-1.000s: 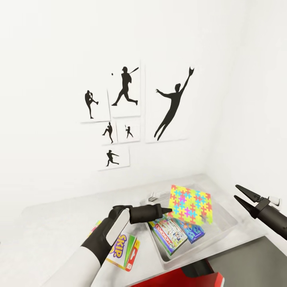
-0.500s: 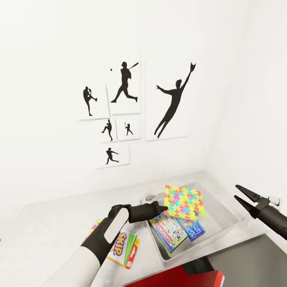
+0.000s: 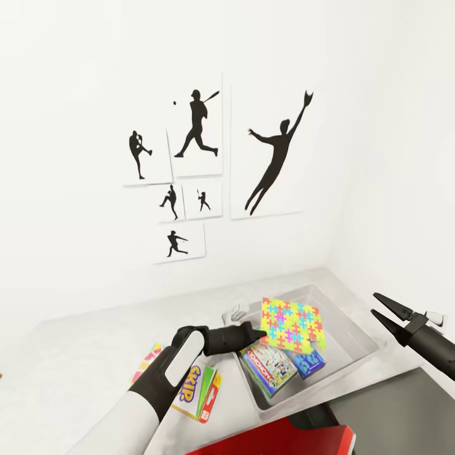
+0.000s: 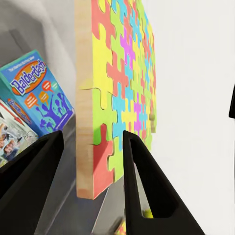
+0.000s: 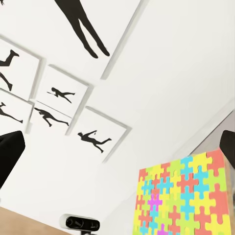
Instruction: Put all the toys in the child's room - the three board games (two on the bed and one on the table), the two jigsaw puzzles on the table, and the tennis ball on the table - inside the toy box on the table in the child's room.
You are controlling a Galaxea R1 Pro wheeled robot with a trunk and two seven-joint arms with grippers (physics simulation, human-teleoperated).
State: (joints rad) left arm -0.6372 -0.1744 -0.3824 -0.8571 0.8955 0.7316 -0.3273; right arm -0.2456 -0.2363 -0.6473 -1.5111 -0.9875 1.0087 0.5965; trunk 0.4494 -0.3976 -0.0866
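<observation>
Two hands are in my head view. My left hand [image 3: 260, 332] is closed on the near edge of the jigsaw puzzle [image 3: 292, 324], a wooden board of bright interlocking pieces, and holds it tilted over the toy box [image 3: 363, 332]. In the left wrist view the fingers [image 4: 147, 191] sit on either side of the puzzle's edge [image 4: 105, 122]. The toy box is a pale open bin at the right end of the surface [image 3: 82, 344], near the corner where the walls meet. Inside it lie a Monopoly board game [image 3: 268, 368] and a blue Balderdash board game [image 3: 309, 361], side by side under the puzzle. A Skip-Bo game [image 3: 194, 393] lies on the surface just left of the box, partly under my left arm. My right hand [image 3: 377, 304] hangs open beside the box's right end, holding nothing.
</observation>
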